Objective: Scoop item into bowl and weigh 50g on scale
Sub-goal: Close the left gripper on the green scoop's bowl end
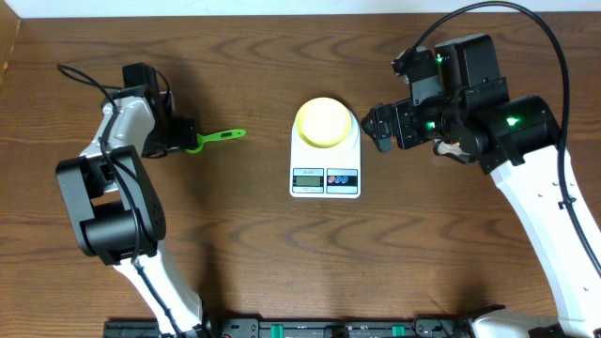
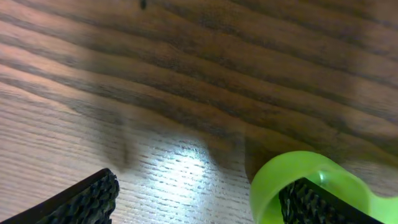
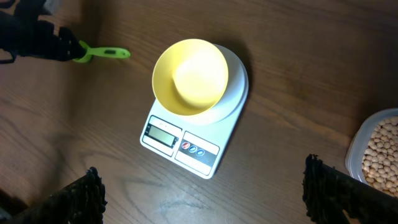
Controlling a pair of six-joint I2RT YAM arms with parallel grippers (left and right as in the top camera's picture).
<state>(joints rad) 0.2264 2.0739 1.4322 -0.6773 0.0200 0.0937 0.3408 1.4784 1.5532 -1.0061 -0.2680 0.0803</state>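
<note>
My left gripper (image 2: 199, 199) stands wide apart, the green scoop (image 2: 273, 180) touching one finger, not clamped; my right gripper (image 3: 208, 196) gapes wide, holding nothing, near the scale (image 3: 208, 155).

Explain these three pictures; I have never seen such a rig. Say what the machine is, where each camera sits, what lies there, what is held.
Two robot arms work at a brown wooden table, each ending in a two-finger gripper. One picture looks down from above; the others come from cameras on the left and right wrists. A flat white digital scale carries an empty pale yellow bowl. At the right wrist view's edge sits a clear plastic tub of small tan beans. The left gripper stands open at a bright green plastic scoop, one finger at its cup, not clamping it. The right gripper is open and empty.
</note>
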